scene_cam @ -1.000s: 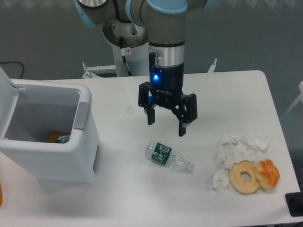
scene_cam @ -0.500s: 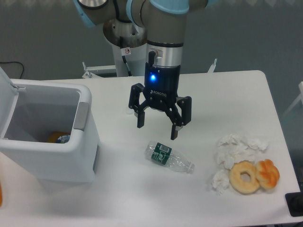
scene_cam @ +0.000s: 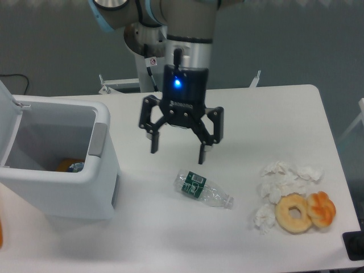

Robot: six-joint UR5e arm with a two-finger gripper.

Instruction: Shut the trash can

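Observation:
The trash can [scene_cam: 85, 187] is a large white boxy bin at the table's left side. It stands open, its lid [scene_cam: 7, 116] tilted up at the far left edge of the view. A grey latch tab [scene_cam: 98, 139] sits on its right rim. Something orange and blue lies inside at the bottom. My gripper [scene_cam: 177, 152] hangs open and empty above the table, to the right of the bin and apart from it, fingers pointing down.
A crushed clear plastic bottle [scene_cam: 203, 190] with a green label lies below the gripper. Crumpled white tissues [scene_cam: 282, 179], a doughnut [scene_cam: 294, 212] and an orange pastry [scene_cam: 322, 209] lie at the right front. The robot base stands at the table's back.
The gripper has moved left and slightly up, toward the trash can, staying open. The bin, lid and other objects have not moved.

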